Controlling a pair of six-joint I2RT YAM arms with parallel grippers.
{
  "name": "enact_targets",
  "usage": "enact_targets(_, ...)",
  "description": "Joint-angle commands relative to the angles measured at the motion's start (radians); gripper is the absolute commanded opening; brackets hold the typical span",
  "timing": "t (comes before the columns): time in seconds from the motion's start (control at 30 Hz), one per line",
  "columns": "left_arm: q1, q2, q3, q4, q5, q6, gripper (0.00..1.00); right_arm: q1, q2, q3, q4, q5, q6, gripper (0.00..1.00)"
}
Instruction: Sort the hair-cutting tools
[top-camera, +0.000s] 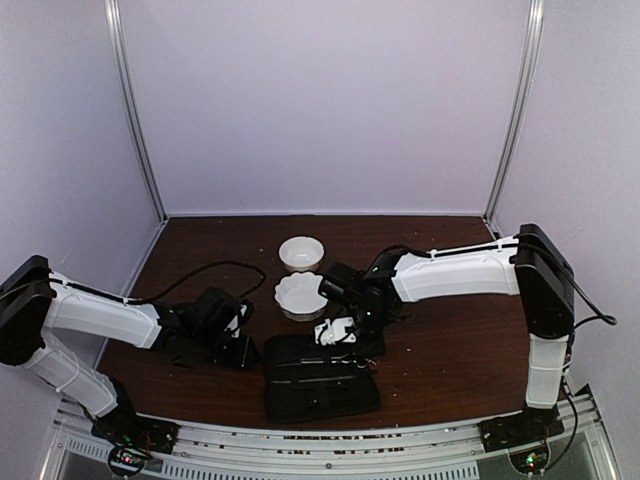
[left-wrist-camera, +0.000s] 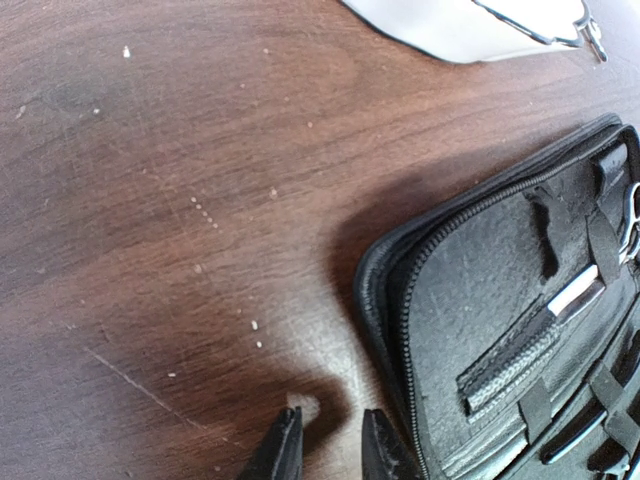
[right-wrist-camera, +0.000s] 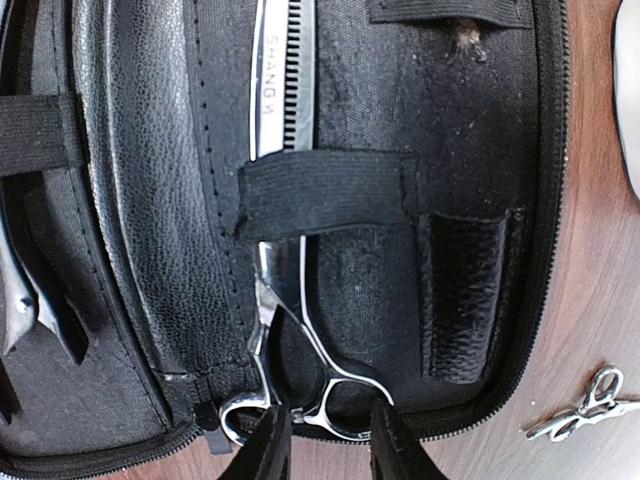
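The black case (top-camera: 320, 378) lies open at the near middle of the table. In the right wrist view a silver thinning scissors (right-wrist-camera: 285, 120) sits under an elastic strap (right-wrist-camera: 325, 192) in the case. My right gripper (right-wrist-camera: 330, 445) is open, with its fingertips on either side of one ring handle (right-wrist-camera: 345, 400) at the case's edge. A small silver scissors (right-wrist-camera: 585, 408) lies on the wood beside the case. My left gripper (left-wrist-camera: 333, 450) is open and empty over bare table, just left of the case's zipped edge (left-wrist-camera: 385, 290). I cannot make out the black stick tools.
Two white bowls stand behind the case, one far (top-camera: 301, 253) and one near (top-camera: 300, 295). The near bowl (left-wrist-camera: 470, 25) holds a thin silver metal piece (left-wrist-camera: 588, 25). Other silver tools sit in the case's other half (right-wrist-camera: 20, 300). Cables trail behind both arms.
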Motion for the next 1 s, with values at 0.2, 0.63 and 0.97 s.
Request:
enact_targets(0.2,-0.001,0.022,-0.037,-0.054,0.029,0.001,0.25,-0.024,-0.023,0.011,-0.043,-0.023,-0.009,0.29)
enact_targets(0.63,-0.001,0.039,-0.031,-0.04,0.042,0.006,0.25,-0.022,-0.013,0.002,-0.041,-0.049,-0.002,0.28)
enact_targets(0.97,-0.001,0.039,-0.034,-0.025,0.059,0.002,0.25,-0.022,0.041,0.021,-0.044,-0.016,-0.049,0.25)
